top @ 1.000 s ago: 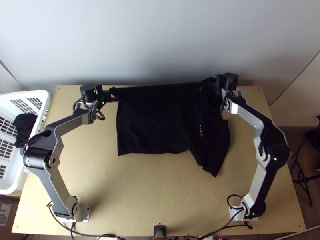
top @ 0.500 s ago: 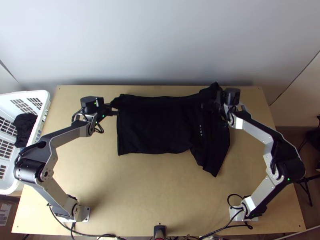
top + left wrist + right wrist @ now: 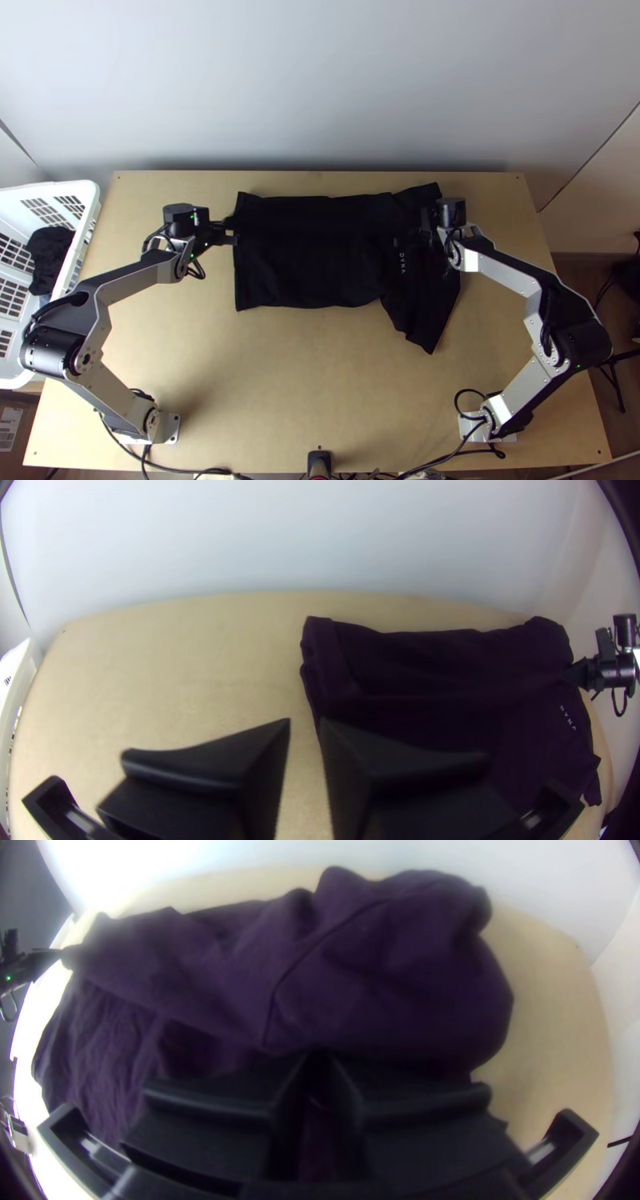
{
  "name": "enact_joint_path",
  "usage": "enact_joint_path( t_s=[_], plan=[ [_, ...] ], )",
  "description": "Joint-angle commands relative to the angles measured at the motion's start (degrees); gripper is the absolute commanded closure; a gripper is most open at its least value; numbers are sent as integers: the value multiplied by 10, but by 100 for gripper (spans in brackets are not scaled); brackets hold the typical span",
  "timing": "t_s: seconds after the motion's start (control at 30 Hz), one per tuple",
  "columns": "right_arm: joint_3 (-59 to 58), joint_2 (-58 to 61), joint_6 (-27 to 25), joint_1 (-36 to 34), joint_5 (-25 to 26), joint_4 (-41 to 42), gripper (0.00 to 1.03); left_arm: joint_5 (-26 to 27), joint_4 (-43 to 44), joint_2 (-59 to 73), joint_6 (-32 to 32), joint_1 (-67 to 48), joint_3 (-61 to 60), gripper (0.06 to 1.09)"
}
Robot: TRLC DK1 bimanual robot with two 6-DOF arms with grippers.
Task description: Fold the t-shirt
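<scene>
- Wooden table (image 3: 320,384)
- Black t-shirt (image 3: 312,268): far middle of the table, far edge folded over
- White basket (image 3: 80,189): left, dark cloth (image 3: 50,252) inside
- Left gripper (image 3: 234,232): at shirt's left edge, fingers narrowly apart
- Right gripper (image 3: 426,227): at shirt's right part, grip unclear

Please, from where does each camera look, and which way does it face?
Top view: fixed high above the table's near edge, looking steeply down on the t-shirt; left arm and right arm show.
Left wrist view: on that wrist, facing the t-shirt and wall; left hand near, right hand farther.
Right wrist view: on that wrist, looking across the t-shirt; right hand near, left hand farther.
Both wrist views share the t-shirt.
</scene>
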Motion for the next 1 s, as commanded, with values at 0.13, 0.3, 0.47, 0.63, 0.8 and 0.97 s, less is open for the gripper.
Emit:
enact_joint_path(
  t_s=[0.13, 0.3, 0.47, 0.63, 0.8, 0.97],
  plan=[
    [-22, -15, -9, -4, -3, -22, 3, 2, -62, -35, -38, -11, -4, 11],
    [-75, -159, 8, 0, -15, -37, 3, 2, -113, -106, -48, -24, -26, 11],
    [-115, -294, 40, -6, -33, -107, 4, 25, -159, -202, -51, -27, -73, 11],
    [-173, -409, 49, -38, -48, -183, 5, 80, -229, -297, -50, -37, -132, 11],
    [-206, -443, 70, -65, -49, -239, 7, 90, -350, -313, -54, -66, -135, 11],
    [-207, -449, 91, -52, -50, -292, 7, 89, -410, -319, -77, -109, -142, 11]
  ],
)
